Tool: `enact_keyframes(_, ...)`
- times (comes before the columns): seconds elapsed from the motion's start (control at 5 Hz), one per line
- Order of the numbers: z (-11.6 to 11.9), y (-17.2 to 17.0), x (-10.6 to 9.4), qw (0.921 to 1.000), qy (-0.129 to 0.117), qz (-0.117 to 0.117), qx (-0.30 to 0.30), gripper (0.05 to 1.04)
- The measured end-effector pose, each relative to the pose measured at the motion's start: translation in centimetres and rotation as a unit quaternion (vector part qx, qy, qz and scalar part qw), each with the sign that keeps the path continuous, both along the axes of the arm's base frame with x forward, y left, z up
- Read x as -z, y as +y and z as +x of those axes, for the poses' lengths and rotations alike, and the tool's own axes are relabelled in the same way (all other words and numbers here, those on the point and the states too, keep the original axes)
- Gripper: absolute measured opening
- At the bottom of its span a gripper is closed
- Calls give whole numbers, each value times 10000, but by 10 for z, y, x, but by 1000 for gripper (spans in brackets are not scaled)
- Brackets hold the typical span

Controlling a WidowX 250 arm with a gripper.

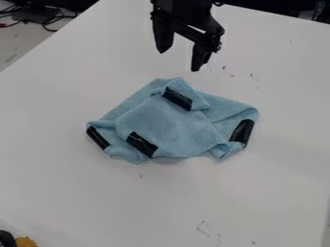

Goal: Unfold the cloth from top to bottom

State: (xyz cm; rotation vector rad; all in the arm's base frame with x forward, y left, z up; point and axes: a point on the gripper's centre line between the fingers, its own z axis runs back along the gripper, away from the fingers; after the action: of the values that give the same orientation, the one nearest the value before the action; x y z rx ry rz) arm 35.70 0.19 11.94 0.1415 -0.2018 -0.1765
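The black gripper (pixel 178 61) hangs at the top centre, above and behind the cloth, its two fingers spread apart with nothing between them. A light blue cloth (pixel 169 126) lies folded and rumpled in the middle of the white table. Black strips mark it: one on the folded flap near its top, one at the left corner, one at the lower left and one at the right corner. Layers overlap on the right side, and the far edge peaks just below the gripper. The gripper does not touch the cloth.
The white table (pixel 84 202) has small dark scuffs near its front and right of the gripper. Cables (pixel 51 21) lie beyond the table's upper left edge. A yellow object (pixel 26 241) and a black round one (pixel 6 239) sit at the lower left corner.
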Motion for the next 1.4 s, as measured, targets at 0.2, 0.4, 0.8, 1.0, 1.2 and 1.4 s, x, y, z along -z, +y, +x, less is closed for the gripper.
enact_keyframes(0.2, -3, 0, 12, 9999, 163, -8, -45, 1001)
enact_keyframes(0.4, -26, -9, 36, 9992, 305, -55, -253, 1001)
enact_keyframes(0.8, -64, -20, 54, 9975, 97, -149, -681, 1001)
enact_keyframes(1.0, -72, -35, 64, 9962, 51, -257, -832, 1001)
enact_keyframes(1.2, -64, -41, 81, 9957, -104, -540, -747, 1001)
enact_keyframes(1.4, -62, -40, 88, 9950, -40, -710, -704, 1001)
